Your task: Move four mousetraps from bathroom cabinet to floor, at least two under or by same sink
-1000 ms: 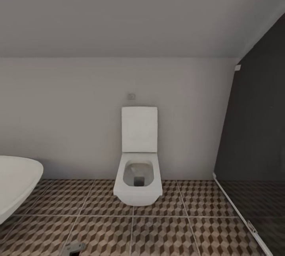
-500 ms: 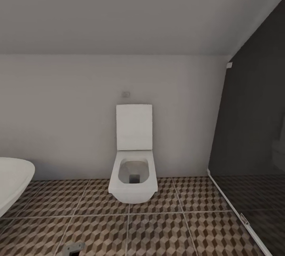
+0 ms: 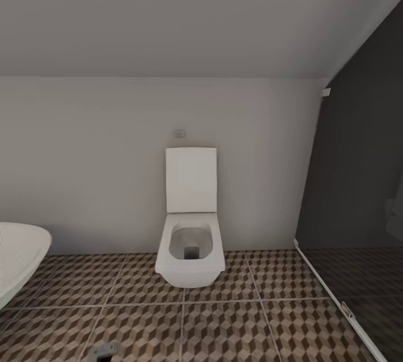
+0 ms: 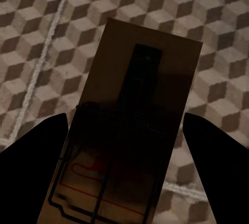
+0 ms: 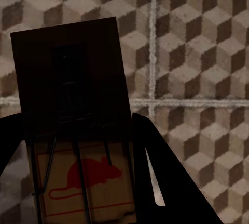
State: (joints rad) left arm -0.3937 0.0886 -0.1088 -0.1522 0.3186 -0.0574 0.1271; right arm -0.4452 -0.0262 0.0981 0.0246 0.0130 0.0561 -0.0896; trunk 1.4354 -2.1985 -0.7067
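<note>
A mousetrap [image 4: 148, 63], a tan board with dark wire and red lines, sits between the dark fingers of my left gripper [image 4: 124, 122], above the cube-patterned bathroom floor [image 4: 218, 37]. My right gripper [image 5: 75, 122] is shut on a second mousetrap [image 5: 83, 182] with a red mouse print, also above the tiles [image 5: 197, 52]. In the head view the bathroom floor [image 3: 252, 328] spreads across the bottom and the white sink [image 3: 17, 253] juts in at the left edge. The cabinet is out of view.
A white wall-hung toilet [image 3: 190, 244] with its lid up stands at the middle of the back wall. A dark glass shower screen [image 3: 358, 194] closes the right side. A small grey part [image 3: 103, 351] pokes in at the bottom edge.
The head camera has panned a little, so the toilet and sink sit further left in the picture than a second ago. Over the last half second the view hardly shifts.
</note>
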